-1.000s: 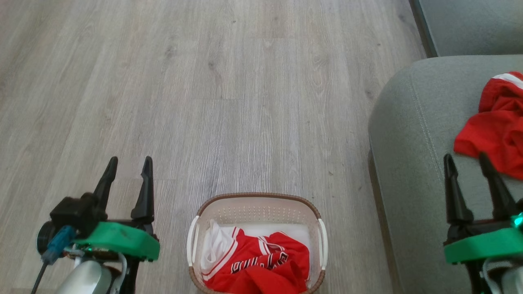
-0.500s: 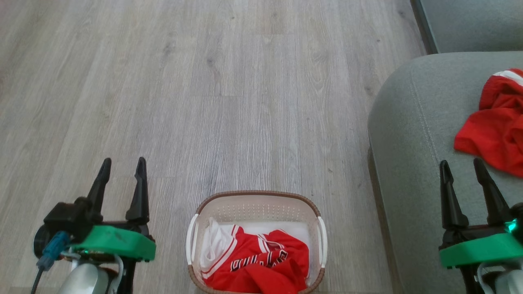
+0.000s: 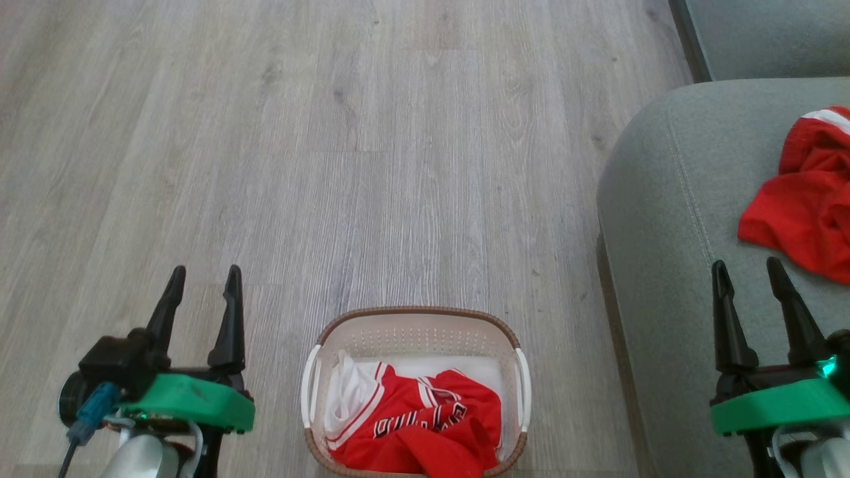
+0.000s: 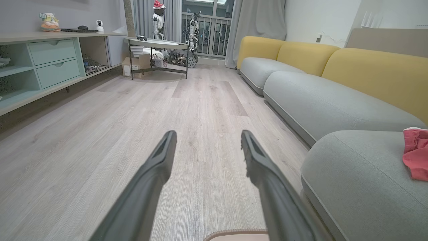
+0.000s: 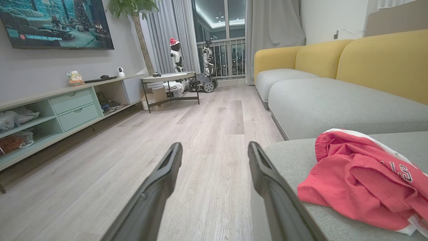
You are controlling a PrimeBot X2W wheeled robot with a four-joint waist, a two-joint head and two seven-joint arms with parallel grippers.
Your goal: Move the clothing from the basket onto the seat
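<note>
Red jersey crumpled in cream basket, lying between the two claws, left claw spread and empty, right claw spread over grey seat, second jersey just beyond it

Left gripper, lower left: tapered black fingers, green wrist plate, blue connector, dark cable, silver forearm. Right gripper, lower right: same, teal light.

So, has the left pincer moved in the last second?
Yes: the left pincer has moved down slightly, judged against the rim of the basket.
</note>
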